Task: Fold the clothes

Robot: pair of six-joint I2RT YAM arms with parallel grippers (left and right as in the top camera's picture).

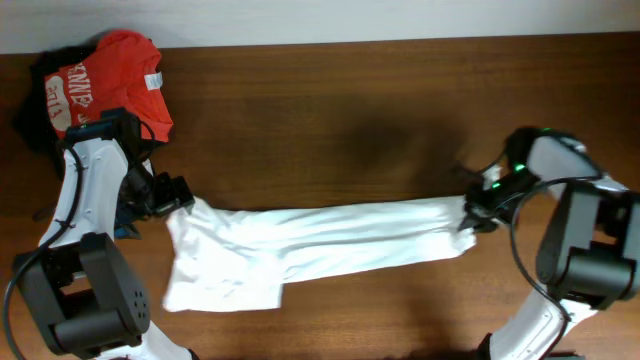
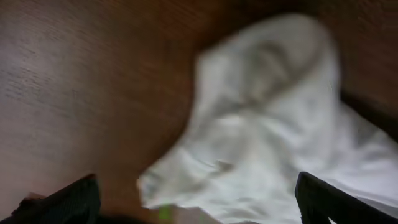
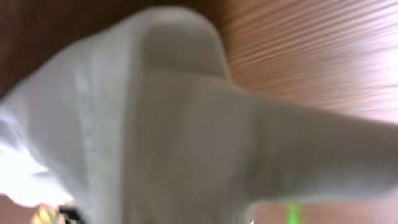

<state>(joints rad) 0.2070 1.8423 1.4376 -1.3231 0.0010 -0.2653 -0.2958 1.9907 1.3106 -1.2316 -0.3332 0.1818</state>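
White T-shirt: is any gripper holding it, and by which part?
The right gripper seems to pinch the white T-shirt at its bunched right end. The left gripper has its fingers apart around the other end: no hold there.

Your bench (image 1: 330, 100) is a dark brown wood-grain board, with the grain running left to right in the overhead view. It fills nearly the whole frame. Along its far edge you see a pale strip (image 1: 400, 20), white to light grey; wall or floor, cannot tell. Light is soft and even. One dimmer patch (image 1: 390, 140) sits on the board right of centre, toward the far edge. Both wrist views show the same grain, blurred; the right one catches a brighter sheen.
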